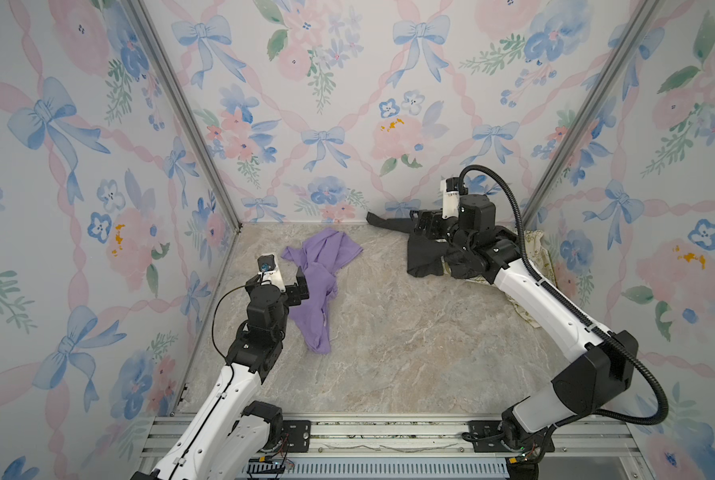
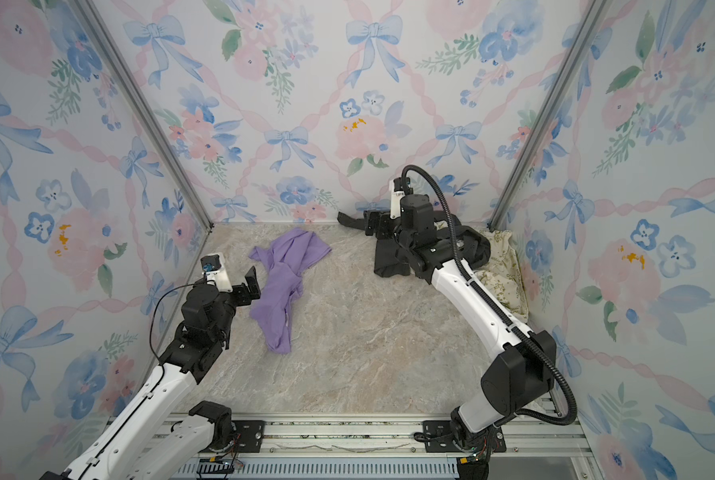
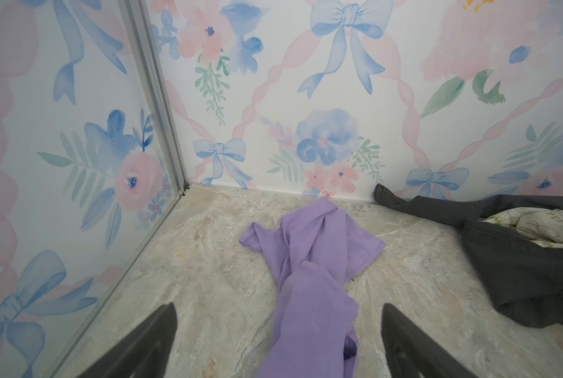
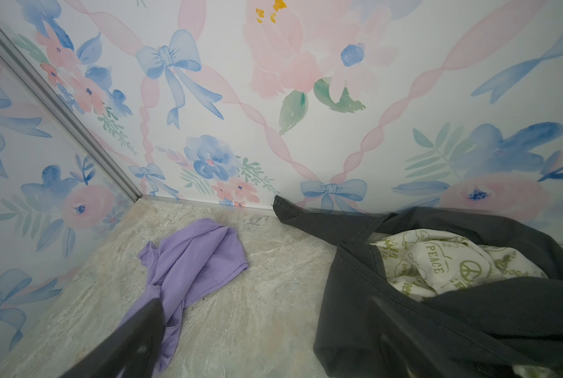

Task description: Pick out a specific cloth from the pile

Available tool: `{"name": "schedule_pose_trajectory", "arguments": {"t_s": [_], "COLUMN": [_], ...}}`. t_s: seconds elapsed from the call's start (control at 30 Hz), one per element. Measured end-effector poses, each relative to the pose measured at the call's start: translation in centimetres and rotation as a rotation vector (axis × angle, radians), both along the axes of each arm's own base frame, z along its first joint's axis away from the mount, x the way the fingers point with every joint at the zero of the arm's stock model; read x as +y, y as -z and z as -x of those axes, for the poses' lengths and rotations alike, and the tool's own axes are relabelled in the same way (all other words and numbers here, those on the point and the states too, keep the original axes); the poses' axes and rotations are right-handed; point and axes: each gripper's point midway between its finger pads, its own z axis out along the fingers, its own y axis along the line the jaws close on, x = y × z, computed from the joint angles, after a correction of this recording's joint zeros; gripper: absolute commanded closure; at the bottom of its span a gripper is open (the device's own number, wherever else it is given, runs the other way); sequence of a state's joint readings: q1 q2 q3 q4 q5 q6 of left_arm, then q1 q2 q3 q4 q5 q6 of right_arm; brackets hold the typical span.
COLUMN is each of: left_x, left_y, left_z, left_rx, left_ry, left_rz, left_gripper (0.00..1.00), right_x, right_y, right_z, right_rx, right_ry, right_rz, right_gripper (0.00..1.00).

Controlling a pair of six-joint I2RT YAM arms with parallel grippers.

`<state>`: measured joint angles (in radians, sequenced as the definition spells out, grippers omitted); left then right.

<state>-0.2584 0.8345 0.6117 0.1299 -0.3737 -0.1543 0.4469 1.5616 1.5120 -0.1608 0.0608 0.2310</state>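
The lavender cloth (image 1: 322,282) (image 2: 287,282) lies crumpled on the marble floor at the back left, apart from the pile. My left gripper (image 1: 290,286) (image 2: 241,289) hovers at its left edge, open. In the left wrist view the cloth (image 3: 309,261) runs between the spread fingers of the left gripper (image 3: 278,309), touching neither. The pile sits at the back right: a black garment (image 1: 424,257) (image 4: 404,327) wrapped round a cream cloth with green print (image 2: 501,270) (image 4: 453,265). My right gripper (image 1: 424,224) (image 4: 267,304) is open over the black garment's left edge, holding nothing.
Floral walls close in the left, back and right sides, with metal corner posts (image 1: 189,124) (image 1: 584,120). A strip of the black garment (image 1: 383,222) trails along the back wall. Bare marble floor (image 1: 389,345) fills the middle and front. A metal rail (image 1: 389,432) runs along the front edge.
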Motion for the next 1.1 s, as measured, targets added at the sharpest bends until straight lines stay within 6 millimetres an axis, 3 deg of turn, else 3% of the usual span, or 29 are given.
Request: {"name": "schedule_pose_trajectory", "arguments": {"t_s": [0.2, 0.37, 0.53, 0.8, 1.0, 1.1], "left_x": [1.5, 3.1, 4.3, 5.7, 6.2, 6.4], "left_y": [-0.2, 2.1, 6.1, 12.2, 13.2, 12.7], "left_z": [-2.5, -4.6, -5.3, -4.8, -5.7, -6.0], "left_rx": [-0.049, -0.029, 0.014, 0.066, 0.062, 0.042], "left_ry": [-0.035, -0.079, -0.113, -0.157, -0.141, -0.129], "left_rz": [-0.005, 0.004, 0.024, 0.050, 0.062, 0.073], "left_gripper": [0.02, 0.02, 0.02, 0.02, 0.02, 0.02], "right_x": [-2.0, -6.1, -11.5, -17.1, -19.4, -20.6], "right_y": [1.8, 4.2, 9.1, 17.8, 22.3, 23.1], "right_z": [1.0, 2.1, 3.9, 7.3, 9.2, 9.4], "right_rx": [0.015, 0.030, 0.080, 0.187, 0.231, 0.222], "right_ry": [0.049, 0.143, 0.265, 0.371, 0.407, 0.436], "right_rz": [0.051, 0.079, 0.148, 0.254, 0.308, 0.317], "right_gripper": [0.03, 0.03, 0.03, 0.03, 0.03, 0.03]}}
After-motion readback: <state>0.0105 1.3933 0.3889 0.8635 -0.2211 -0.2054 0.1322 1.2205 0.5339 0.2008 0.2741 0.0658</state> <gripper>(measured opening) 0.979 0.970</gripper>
